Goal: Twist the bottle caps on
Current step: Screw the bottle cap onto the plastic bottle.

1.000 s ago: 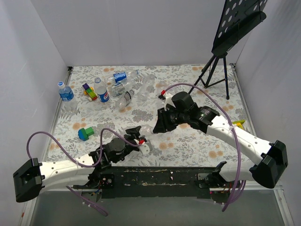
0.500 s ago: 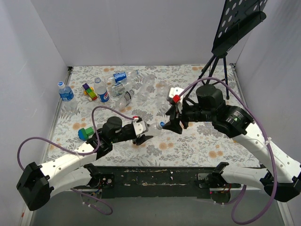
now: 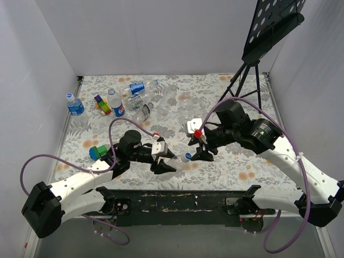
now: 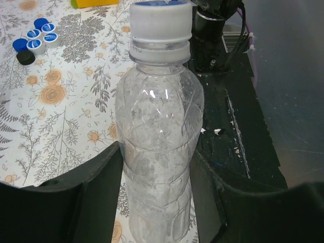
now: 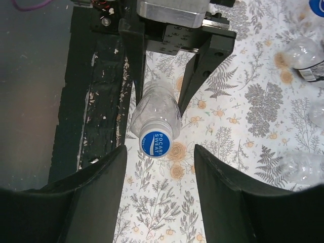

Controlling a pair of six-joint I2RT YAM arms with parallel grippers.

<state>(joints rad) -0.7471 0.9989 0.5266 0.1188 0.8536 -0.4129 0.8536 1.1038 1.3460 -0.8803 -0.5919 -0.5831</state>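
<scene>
A clear unlabelled bottle is held round its body, with my left gripper shut on it. A blue-topped bottle cap sits on its neck. From above, the bottle lies level over the table's near middle, pointing right from the left gripper. My right gripper faces the cap end-on. In the right wrist view that cap shows just beyond the right gripper, which is open and holds nothing. Several loose bottle caps lie on the cloth.
More bottles stand at the back left and lie to the right of them. A green-and-blue toy sits left of my left arm. A yellow block lies at the right. A black tripod stand is at the back right.
My right gripper has opened and drawn back off the cap. My left gripper has carried the bottle to the middle, then a little nearer the front edge.
</scene>
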